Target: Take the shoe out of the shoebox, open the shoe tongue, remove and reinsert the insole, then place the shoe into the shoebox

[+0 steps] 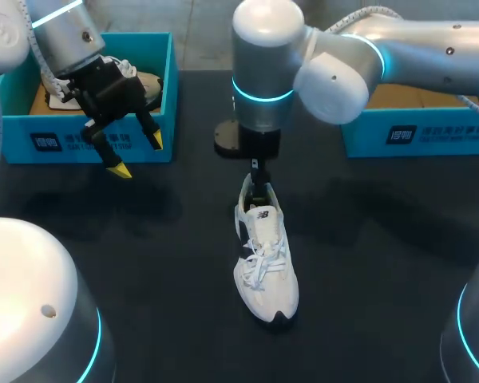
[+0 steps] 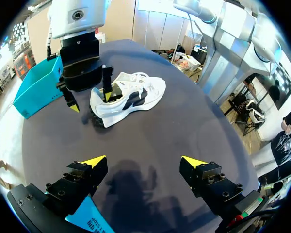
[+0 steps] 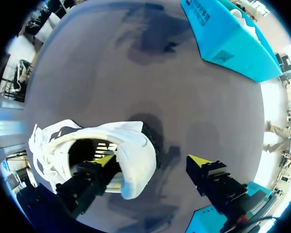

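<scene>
White lace-up sneaker (image 1: 265,255) is standing on its sole mid dark table (image 1: 383,263), outside both boxes, toe toward the robot. Right gripper (image 3: 153,160) is straddling the heel collar, one finger inside the opening and the other outside, clear of the heel. The fingers are spread and not gripping, probably about to close on the heel collar. Left gripper (image 1: 139,156) is hovering released before the blue cardboard shoebox (image 1: 88,144), out of the way.

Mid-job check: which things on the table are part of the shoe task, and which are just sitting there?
Job: white shoe; right end effector, one finger in its opening; left shoebox and right shoebox, either may be its box.
Lying about: second shoe inside the left shoebox.
</scene>
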Controlling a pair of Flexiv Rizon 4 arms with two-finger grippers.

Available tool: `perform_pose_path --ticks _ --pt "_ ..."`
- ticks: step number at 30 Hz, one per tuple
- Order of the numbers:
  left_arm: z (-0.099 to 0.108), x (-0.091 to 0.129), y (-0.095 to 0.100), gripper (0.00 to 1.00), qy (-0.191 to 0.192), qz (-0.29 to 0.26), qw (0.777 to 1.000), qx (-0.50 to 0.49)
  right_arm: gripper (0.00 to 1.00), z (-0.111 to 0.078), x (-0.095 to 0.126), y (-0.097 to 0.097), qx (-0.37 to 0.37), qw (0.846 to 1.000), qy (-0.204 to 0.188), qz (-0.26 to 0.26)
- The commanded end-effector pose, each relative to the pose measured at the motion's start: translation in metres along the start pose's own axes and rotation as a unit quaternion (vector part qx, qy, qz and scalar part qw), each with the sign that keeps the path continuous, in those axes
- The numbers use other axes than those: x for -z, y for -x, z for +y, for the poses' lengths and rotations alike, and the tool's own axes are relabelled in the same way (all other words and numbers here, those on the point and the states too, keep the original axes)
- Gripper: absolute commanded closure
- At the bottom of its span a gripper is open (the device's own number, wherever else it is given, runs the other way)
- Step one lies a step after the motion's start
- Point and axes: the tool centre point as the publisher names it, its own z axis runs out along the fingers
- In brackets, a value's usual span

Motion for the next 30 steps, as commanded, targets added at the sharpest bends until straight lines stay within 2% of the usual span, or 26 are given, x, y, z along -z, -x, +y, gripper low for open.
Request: perform_pose_path --ticks 1,4,6,7,11,13,14,15,19,23,30 --pt "0.0 0.0 0.0 0.0 0.001 0.0 1.0 0.0 0.25 0.002 -0.01 0.004 0.002 1.0 0.001 0.008" --pt "0.0 0.0 0.0 0.0 0.001 0.0 1.0 0.0 0.31 0.002 -0.013 0.005 0.003 1.0 0.0 0.01" --pt "0.0 0.0 0.0 0.0 0.001 0.0 1.0 0.0 0.47 0.001 -0.014 0.005 0.004 1.0 0.005 0.011" --pt "0.0 0.0 0.0 0.0 0.001 0.0 1.0 0.0 0.51 0.001 -0.015 0.005 0.005 1.0 0.005 0.011" --pt "0.0 0.0 0.0 0.0 0.001 0.0 1.0 0.0 0.56 0.001 -0.019 0.003 0.006 1.0 0.006 0.014" --pt "0.0 0.0 0.0 0.0 0.001 0.0 1.0 0.0 0.76 0.0 -0.021 0.0 0.005 1.0 0.007 0.018" --pt "0.0 0.0 0.0 0.0 0.001 0.0 1.0 0.0 0.96 0.0 -0.021 -0.001 0.004 1.0 0.006 0.019" --pt "0.0 0.0 0.0 0.0 0.001 0.0 1.0 0.0 1.0 -0.002 -0.021 -0.004 0.003 1.0 0.007 0.021" --pt "0.0 0.0 0.0 0.0 0.001 0.0 1.0 0.0 1.0 -0.004 -0.016 -0.011 -0.005 1.0 0.009 0.022" --pt "0.0 0.0 0.0 0.0 0.001 0.0 1.0 0.0 1.0 -0.01 -0.001 -0.013 -0.018 1.0 0.005 0.016" --pt "0.0 0.0 0.0 0.0 0.001 0.0 1.0 0.0 1.0 -0.023 0.042 -0.009 -0.033 0.999 -0.009 -0.017"
